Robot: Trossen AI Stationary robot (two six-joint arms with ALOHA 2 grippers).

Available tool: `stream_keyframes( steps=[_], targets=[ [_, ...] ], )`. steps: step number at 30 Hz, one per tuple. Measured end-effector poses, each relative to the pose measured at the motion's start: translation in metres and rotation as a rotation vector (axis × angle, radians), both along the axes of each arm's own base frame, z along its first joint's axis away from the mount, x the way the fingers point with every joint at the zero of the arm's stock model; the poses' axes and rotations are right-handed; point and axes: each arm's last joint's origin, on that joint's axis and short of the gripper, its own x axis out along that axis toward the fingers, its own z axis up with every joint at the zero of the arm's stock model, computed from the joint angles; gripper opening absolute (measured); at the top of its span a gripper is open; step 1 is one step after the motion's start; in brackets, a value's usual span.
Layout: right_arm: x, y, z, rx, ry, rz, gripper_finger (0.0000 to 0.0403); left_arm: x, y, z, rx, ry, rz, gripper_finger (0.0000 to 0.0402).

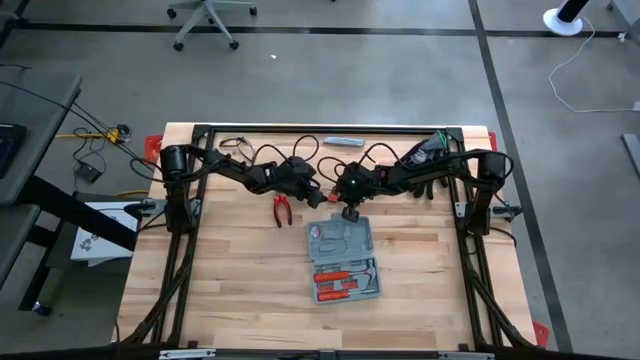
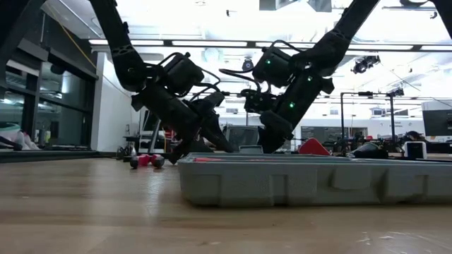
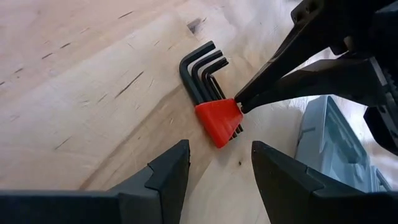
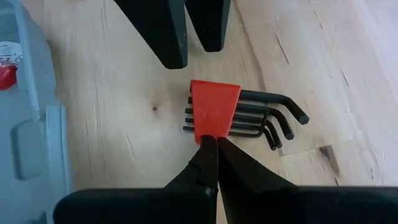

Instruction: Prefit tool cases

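Two hands meet over a set of hex keys beside the open tool case.

The right hand (image 4: 210,144), pressed together, touches the red holder of the hex keys (image 3: 214,93); the left hand (image 3: 219,163) stands spread just beside. The tool case (image 1: 343,259) lies open mid-worktop (image 1: 230,290). Better to straddle the holder squarely before closing.

Taking the open tool case (image 1: 344,260) as landmark: the bare wooden table (image 1: 230,300) to its left, its right and on its near side is open for a gripper to pass. Just beyond its far edge the way is crowded: the hex key set (image 4: 239,115) lies flat on the wood there, with the right gripper (image 4: 216,144) closed against the set's red holder on one side and the left gripper (image 3: 219,163) standing spread just short of it on the other. Left of the case's far corner, red-handled pliers (image 1: 283,210) block the tabletop
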Motion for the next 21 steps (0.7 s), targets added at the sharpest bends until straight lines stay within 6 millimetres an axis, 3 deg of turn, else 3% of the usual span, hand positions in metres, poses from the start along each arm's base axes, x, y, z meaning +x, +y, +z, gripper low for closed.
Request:
stream_keyframes(
  steps=[21],
  targets=[
    [0.0, 0.0, 0.0001, 0.0, -0.001, 0.001, 0.0, 0.0023, 0.0004, 0.0019, 0.003, -0.041, 0.004, 0.0165]
  ],
)
